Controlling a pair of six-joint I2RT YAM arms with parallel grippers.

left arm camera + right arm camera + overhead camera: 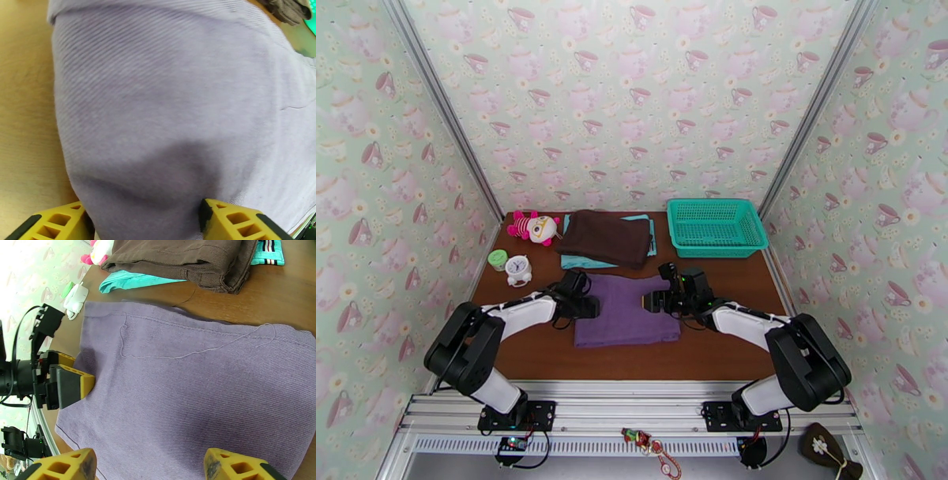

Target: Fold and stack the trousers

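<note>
Left wrist cam first: the left gripper (144, 213) has its yellow fingers spread wide, and the edge of the trousers (620, 316) sits right between them. The purple fabric bulges up in the gap, but the jaws look parted, not pinched on it. Over on the right wrist cam, the right gripper (149, 463) is just as wide, hovering low over the other side of the same fabric with nothing held. So both arms are reaching in from opposite sides, left one at the left edge, right one at the right edge.

The trousers themselves are folded into a roughly rectangular pad, lying flat in the middle of the brown table (553, 355), with a loose thread trailing across the top. Just behind them, not touching, there's a folded dark brown garment (604, 237) on top of a light teal cloth (577, 260). Teal basket (715, 225) sits at the far right. Pink plush toy (533, 227) is far left, with a little white clock (519, 270) and a green lid (498, 258) nearer in.
</note>
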